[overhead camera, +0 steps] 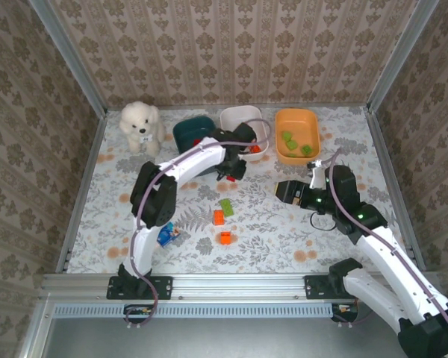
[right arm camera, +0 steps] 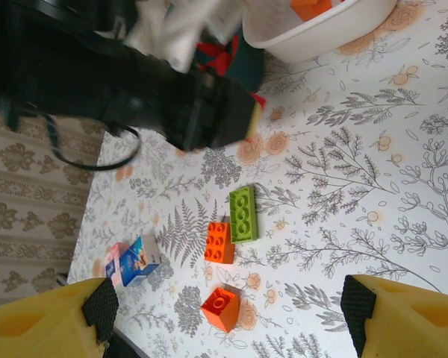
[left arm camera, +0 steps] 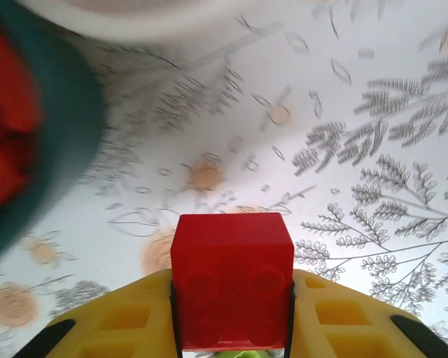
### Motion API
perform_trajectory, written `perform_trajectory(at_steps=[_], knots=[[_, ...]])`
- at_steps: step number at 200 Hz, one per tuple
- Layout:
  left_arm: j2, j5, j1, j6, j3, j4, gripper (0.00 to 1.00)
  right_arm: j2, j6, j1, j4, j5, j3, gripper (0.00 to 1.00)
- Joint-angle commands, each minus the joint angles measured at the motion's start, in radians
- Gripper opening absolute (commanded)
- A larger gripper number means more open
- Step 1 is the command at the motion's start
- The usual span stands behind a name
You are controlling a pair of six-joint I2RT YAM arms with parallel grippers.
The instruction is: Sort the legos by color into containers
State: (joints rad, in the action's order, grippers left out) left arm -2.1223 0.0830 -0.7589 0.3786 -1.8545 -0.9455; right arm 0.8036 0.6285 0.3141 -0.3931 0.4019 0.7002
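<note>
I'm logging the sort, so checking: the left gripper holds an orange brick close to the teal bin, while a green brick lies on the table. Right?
Not quite. The brick in the left gripper is red, not orange; the left wrist view shows it clamped there. It is close to the teal bin, and a green brick does lie on the table.

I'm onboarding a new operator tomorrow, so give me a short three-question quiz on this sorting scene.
1. True or false: the left gripper is shut on a red brick.
2. Which bin holds several green bricks? A teal, B white, C orange.
3. Fill in: loose on the table lie one green brick and ___ orange bricks.
Key: 1 true; 2 C, the orange bin; 3 two.
</note>
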Motion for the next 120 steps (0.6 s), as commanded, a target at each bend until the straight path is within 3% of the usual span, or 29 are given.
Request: perform_trajectory(at_steps=[1,34,80,120], knots=[[0.076,-0.044,0.104,0.056,-0.047,-0.007,0.29,0.033,-0.03,-0.001,0.004,0.036,0.03,0.81],[0.025,-0.174,0.237,0.062,-0.13,0.075,0.29,0.103,-0.043,0.007,0.035,0.049,0.06,0.81],[-0.194,-0.228,0.335,0.046,-0.405,0.073,0.3,0.173,-0.05,0.015,0.063,0.054,0.1,0.8],[-0.319,-0.26,0.393,0.095,-0.53,0.1,0.3,0.178,-0.044,0.018,0.052,0.048,0.111,0.81]])
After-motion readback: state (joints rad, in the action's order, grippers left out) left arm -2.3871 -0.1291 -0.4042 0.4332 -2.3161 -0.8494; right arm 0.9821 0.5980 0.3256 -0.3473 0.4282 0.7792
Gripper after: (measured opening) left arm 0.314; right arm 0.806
